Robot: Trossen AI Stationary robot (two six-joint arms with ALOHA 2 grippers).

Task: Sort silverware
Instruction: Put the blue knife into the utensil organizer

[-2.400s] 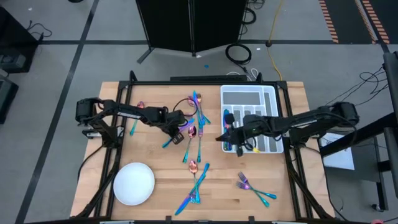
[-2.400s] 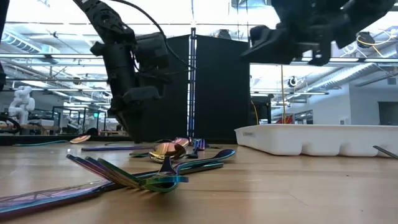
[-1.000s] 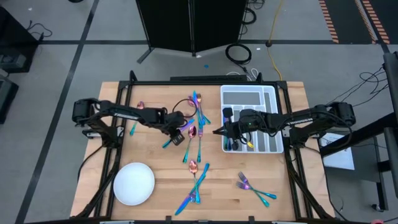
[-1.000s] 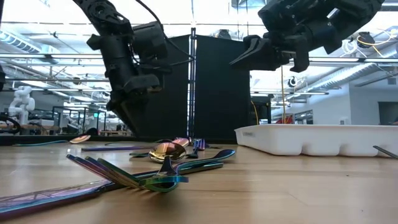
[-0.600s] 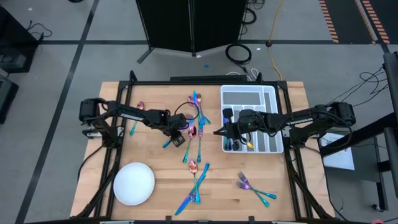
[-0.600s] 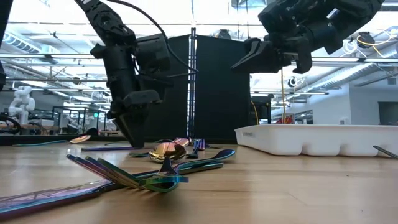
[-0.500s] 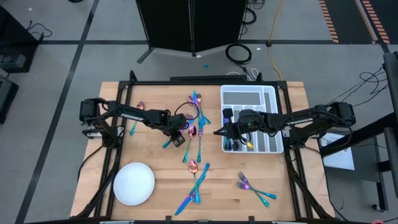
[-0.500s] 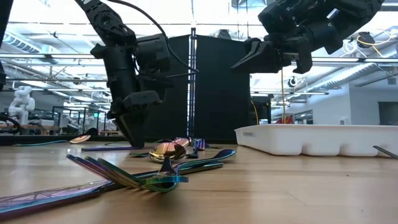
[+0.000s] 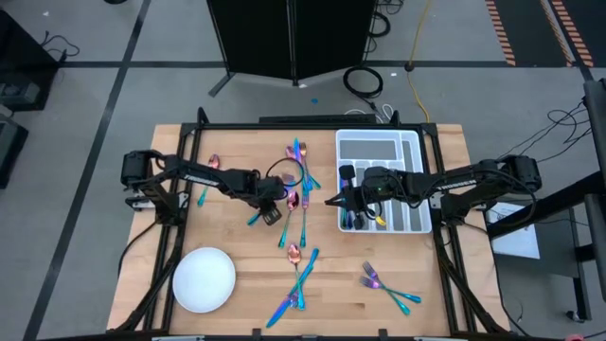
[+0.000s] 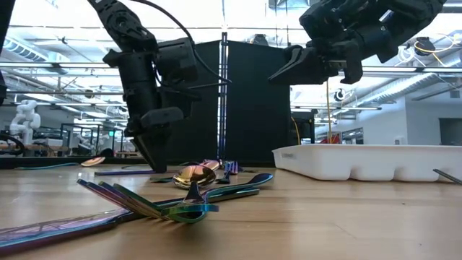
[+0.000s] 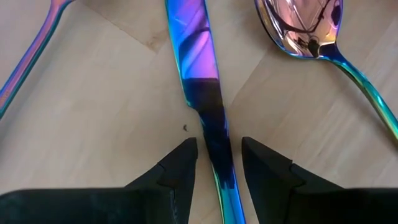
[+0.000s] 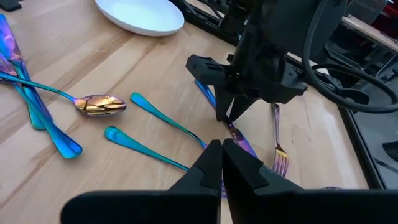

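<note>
The left gripper (image 11: 217,155) is low over the wooden table (image 9: 237,313), its two dark pointed fingers (image 11: 180,165) apart on each side of a thin shiny knife (image 11: 202,81); I cannot tell if they touch it. A round pink spoon (image 11: 305,28) lies just beside it. More rainbow silverware (image 9: 298,204) is spread over the middle of the table. The right gripper (image 12: 221,151) hangs in the air by the white tray (image 9: 417,180), fingers pressed together, holding nothing.

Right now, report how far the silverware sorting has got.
Done: a few pieces lie in the white tray. In hand: the left tool straddles a knife, fingers open, not yet gripping. The right tool waits shut beside the tray. Left: most silverware still scattered on the table.
</note>
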